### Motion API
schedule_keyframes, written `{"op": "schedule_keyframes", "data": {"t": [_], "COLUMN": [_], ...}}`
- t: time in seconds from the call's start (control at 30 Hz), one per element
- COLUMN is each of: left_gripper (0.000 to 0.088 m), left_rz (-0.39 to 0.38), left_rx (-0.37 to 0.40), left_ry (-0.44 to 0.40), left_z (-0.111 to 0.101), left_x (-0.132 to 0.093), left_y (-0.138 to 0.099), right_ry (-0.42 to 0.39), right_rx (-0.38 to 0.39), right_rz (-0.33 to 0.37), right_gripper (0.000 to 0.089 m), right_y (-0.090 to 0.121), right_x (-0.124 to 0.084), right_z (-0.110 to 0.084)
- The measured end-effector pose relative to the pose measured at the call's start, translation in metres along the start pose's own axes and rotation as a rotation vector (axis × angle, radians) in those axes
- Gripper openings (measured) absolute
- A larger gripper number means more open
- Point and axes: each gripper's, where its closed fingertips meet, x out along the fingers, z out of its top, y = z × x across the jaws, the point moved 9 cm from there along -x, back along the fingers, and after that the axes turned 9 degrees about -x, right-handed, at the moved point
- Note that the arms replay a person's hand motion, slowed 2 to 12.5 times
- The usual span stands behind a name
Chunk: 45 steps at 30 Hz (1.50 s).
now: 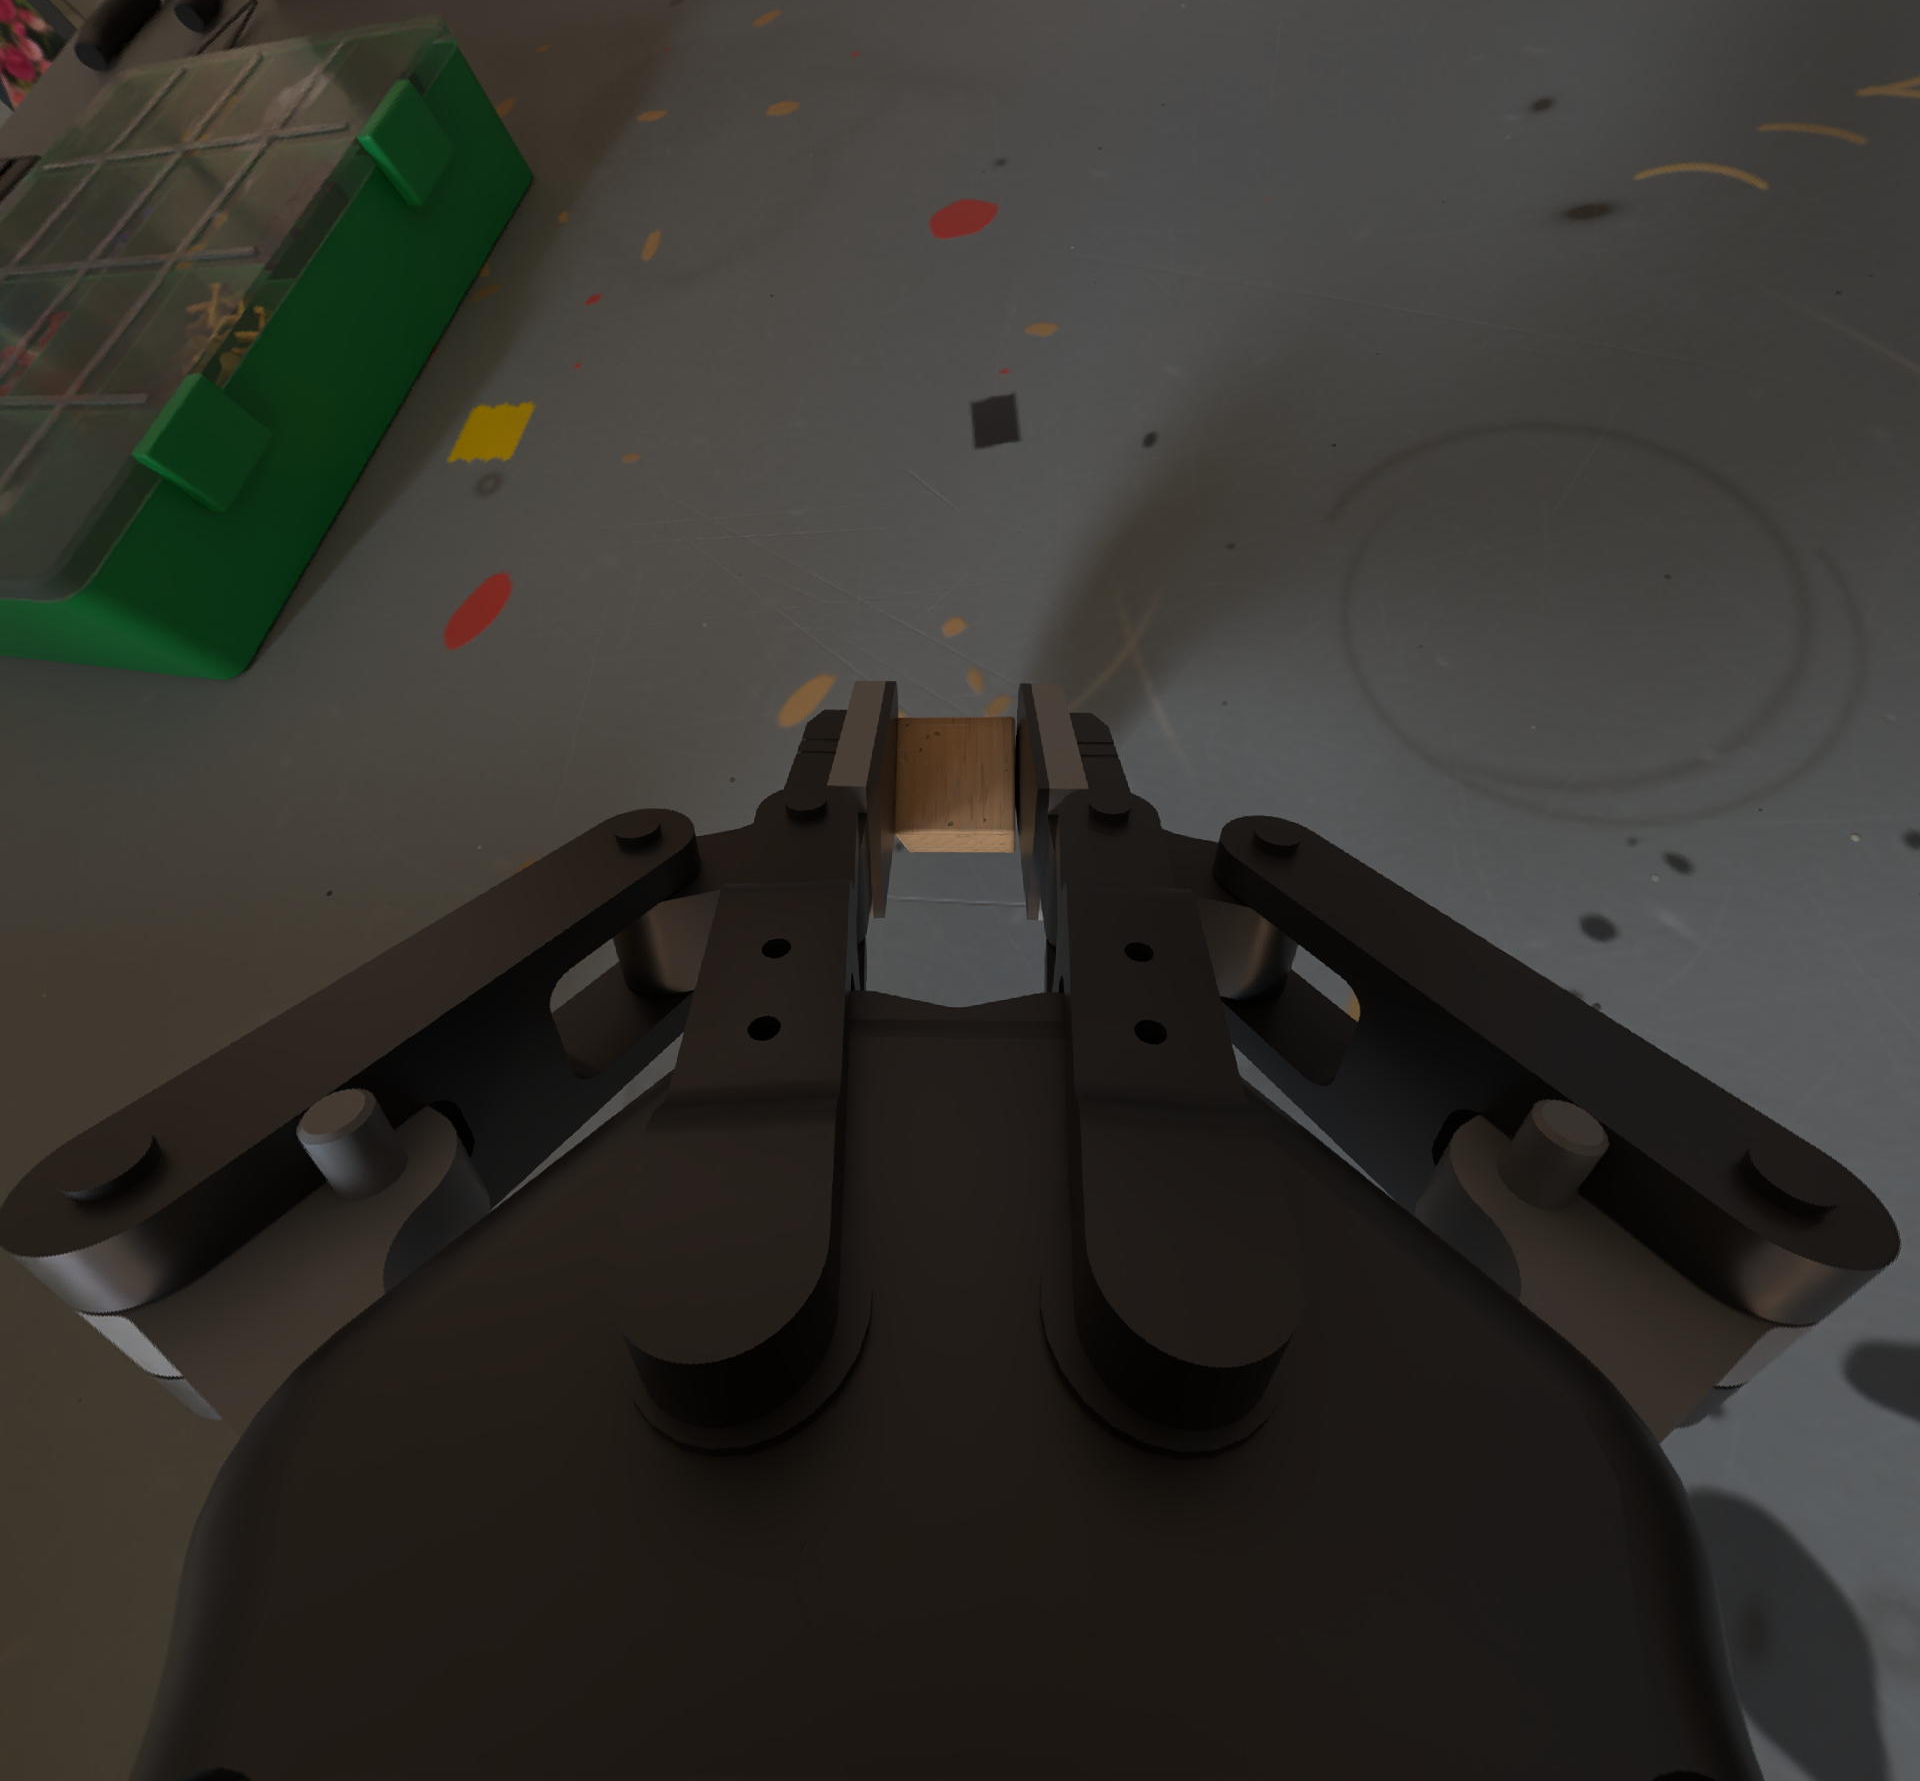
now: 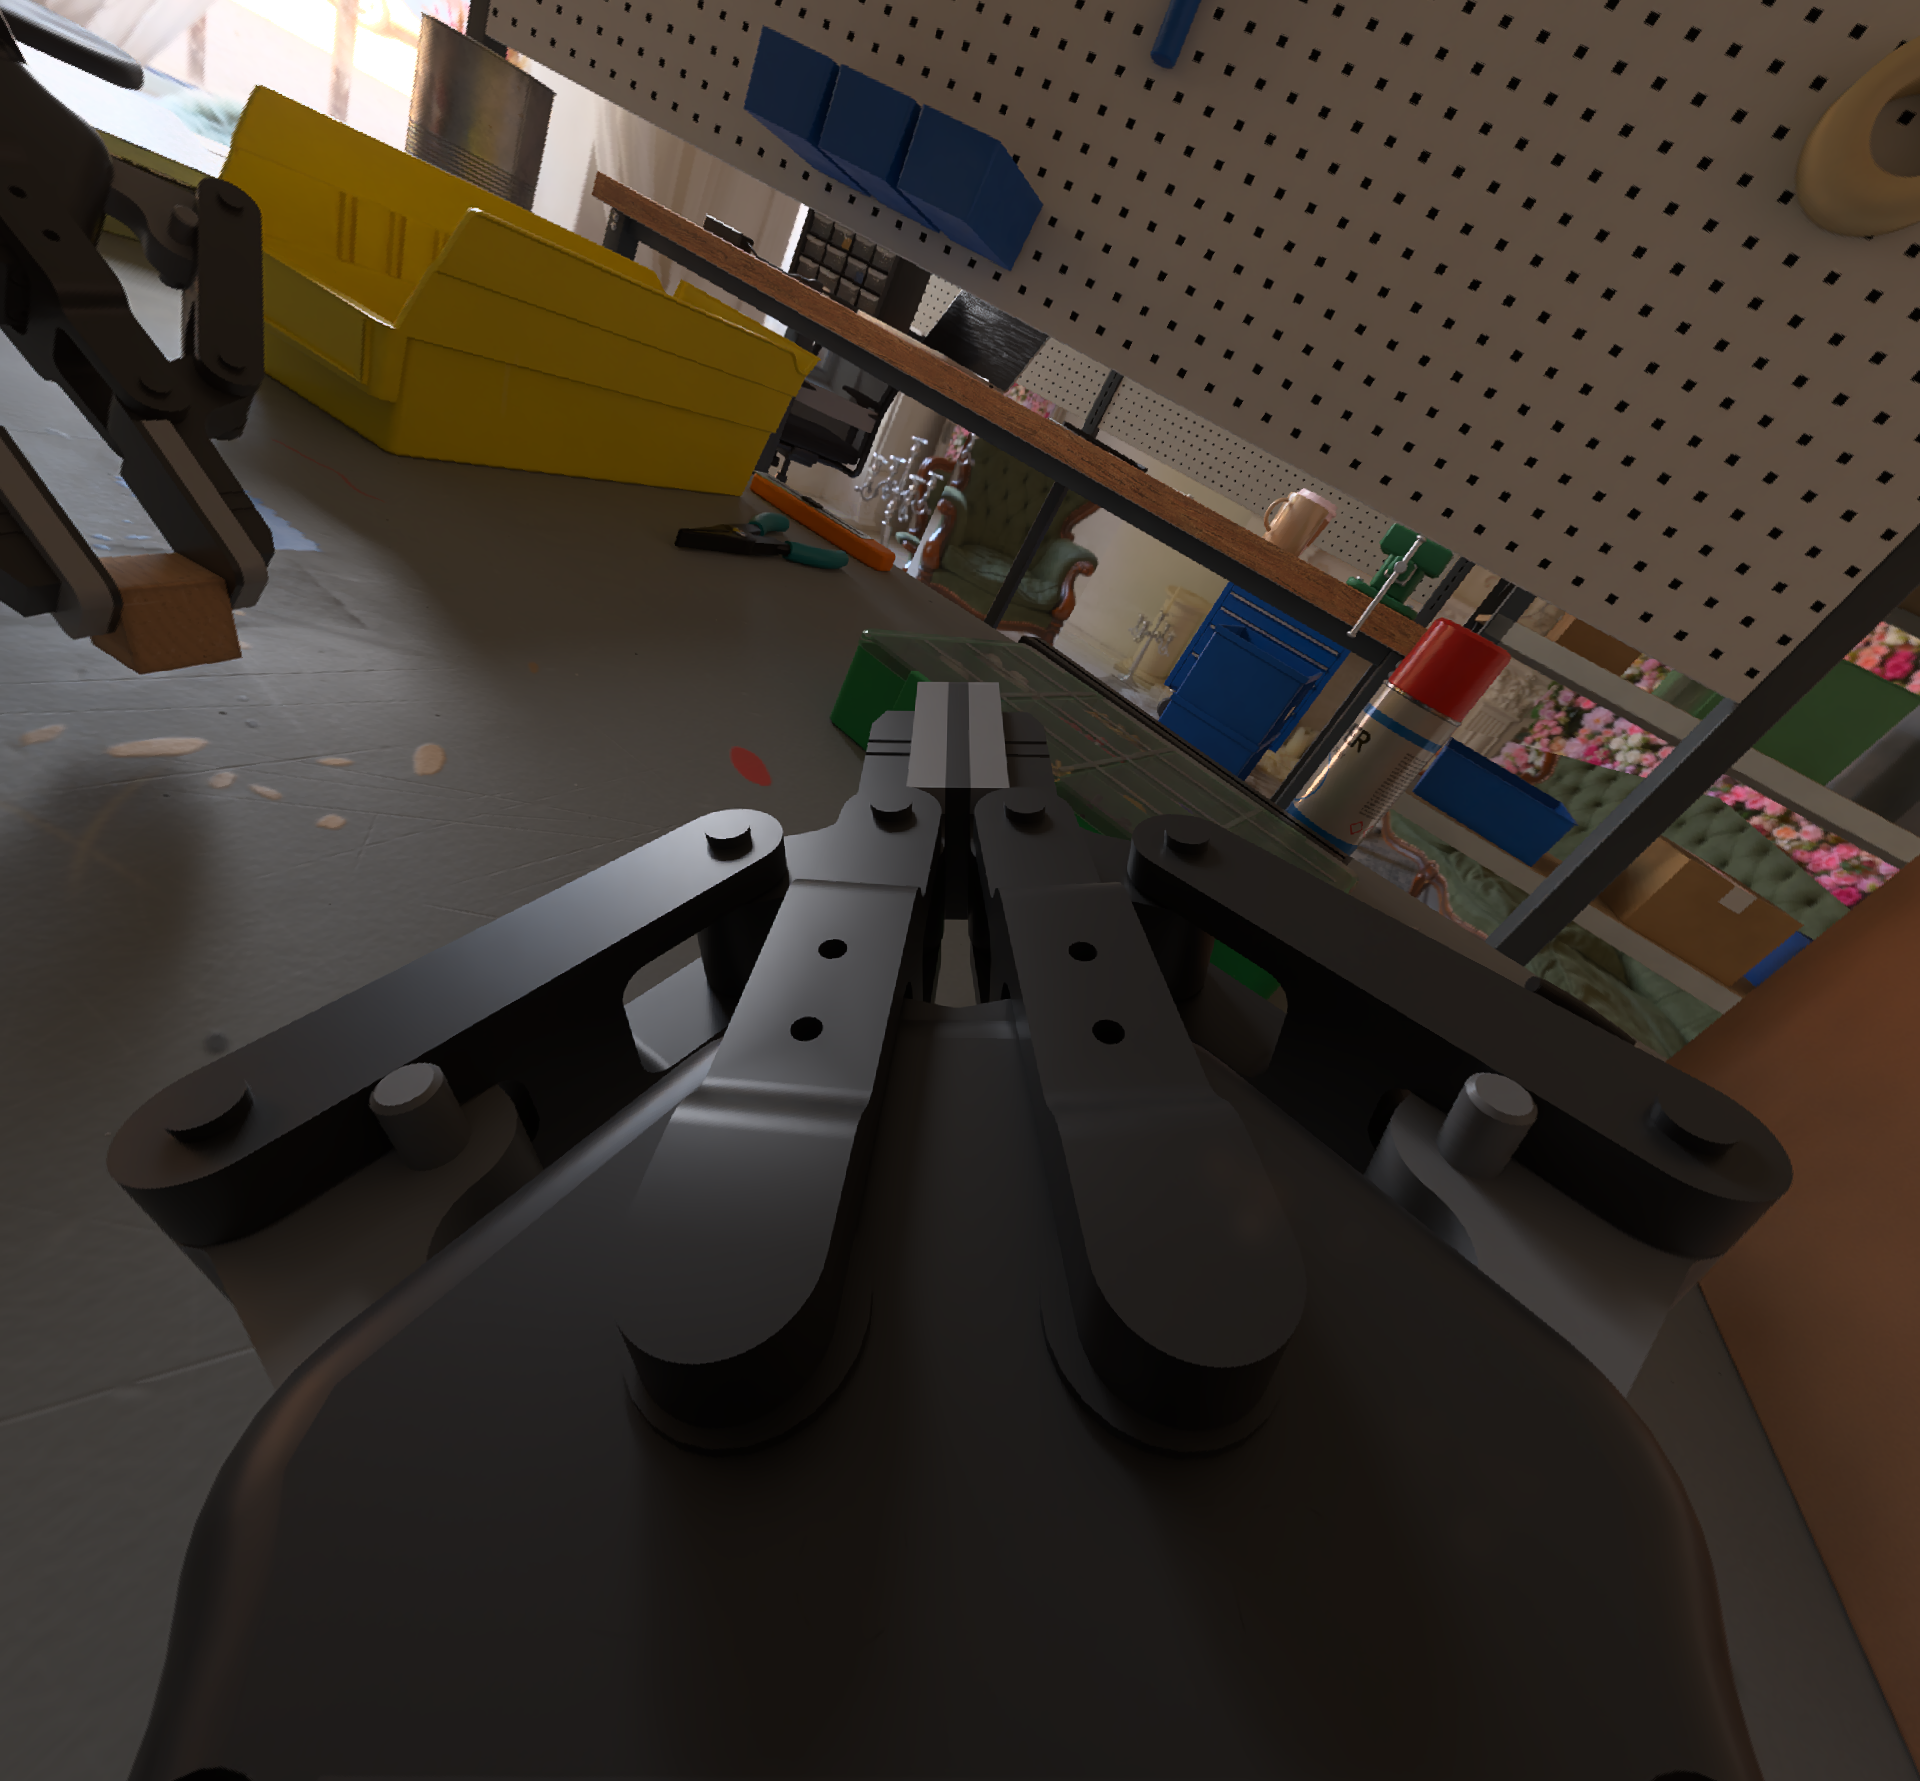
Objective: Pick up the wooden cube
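Clearly, in the left wrist view, the left gripper (image 1: 954,775) was closed on the small pale wooden cube (image 1: 954,781), one grey pad pressed flat against each of its two side faces. The cube sat square between the fingertips (image 1: 864,744), its top face toward the camera and its near face catching light; being a cube, it showed no long axis, and its edges ran parallel to the fingers. Whether it touched the grey paint-flecked workbench top (image 1: 1351,329) could not be told from this view. To the far left stood a green plastic organiser case with a clear gridded lid (image 1: 239,329), well apart from the cube. A yellow square patch (image 1: 490,431) and a dark square patch (image 1: 994,420) marked the surface beyond the fingers.

In the right wrist view, the right gripper (image 2: 957,734) had its fingers drawn fully together, the pads meeting with nothing between them. At the far left edge the left gripper (image 2: 156,578) appeared again, holding the wooden cube (image 2: 171,614) clamped at its tips, tilted with one corner pointing down and clear of the bench surface (image 2: 468,900). Behind it lay a yellow plastic bin (image 2: 520,329). A white pegboard (image 2: 1351,225) filled the upper right, carrying blue bins (image 2: 904,152), and a red-capped spray can (image 2: 1397,734) stood right of the closed fingers.
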Motion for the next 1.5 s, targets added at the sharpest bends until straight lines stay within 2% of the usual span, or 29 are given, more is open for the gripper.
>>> {"op": "schedule_keyframes", "data": {"t": [1.5], "left_gripper": [0.0205], "left_rz": [-0.009], "left_rx": [-0.002], "left_ry": [0.038], "left_z": [-0.0025], "left_x": [0.0025], "left_y": [-0.0004], "right_ry": [0.0], "right_rx": [-0.006], "right_rz": [0.003], "right_gripper": [0.0], "right_y": [0.0005], "right_x": [0.0002], "right_z": [0.0]}}
